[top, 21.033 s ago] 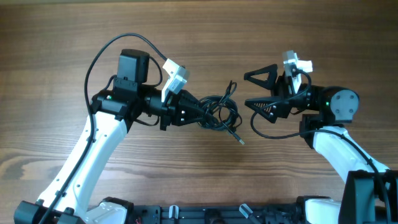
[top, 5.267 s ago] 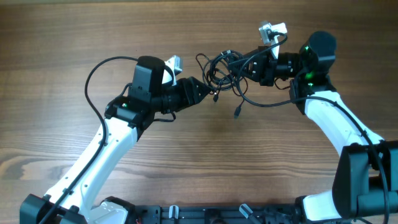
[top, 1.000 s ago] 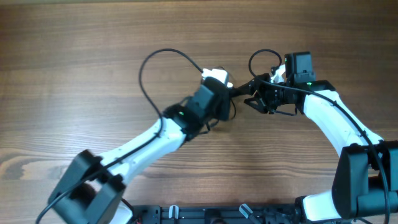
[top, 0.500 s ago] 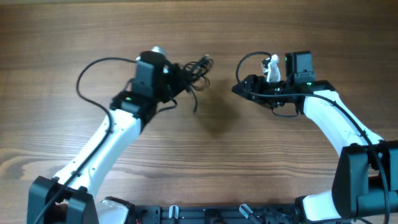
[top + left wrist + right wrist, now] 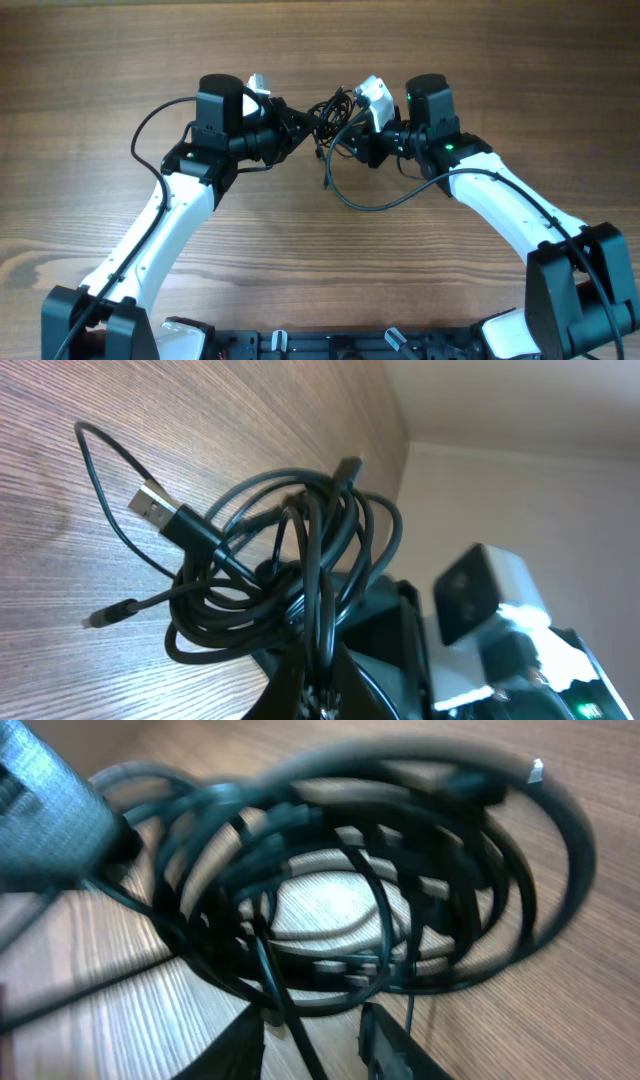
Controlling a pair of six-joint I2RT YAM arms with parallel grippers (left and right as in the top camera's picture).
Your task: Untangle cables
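Compared with the overhead frame half a second earlier, the right gripper (image 5: 352, 143) has travelled leftward from a position well apart from the load and now stands against the cable bundle (image 5: 330, 108). The left gripper (image 5: 298, 125) has shifted slightly to the right with the bundle, so the two grippers now meet near the middle of the far half of the table (image 5: 500, 60). The left gripper's jaws are closed, pinching several strands at the lower edge of the bundle, which it holds raised above the wood. The right gripper's jaws stand apart. The right wrist view is blurred, but it shows a strand running down into the gap between the fingers (image 5: 395, 1045) with no grip made. Count: two arms, two grippers, one bundle of black coils. The left wrist view shows three free ends: one USB-A plug (image 5: 165, 510) at upper left, one thin plug (image 5: 97, 621) at lower left, and one connector (image 5: 349, 464) at the top. The number of separate cables cannot be determined.
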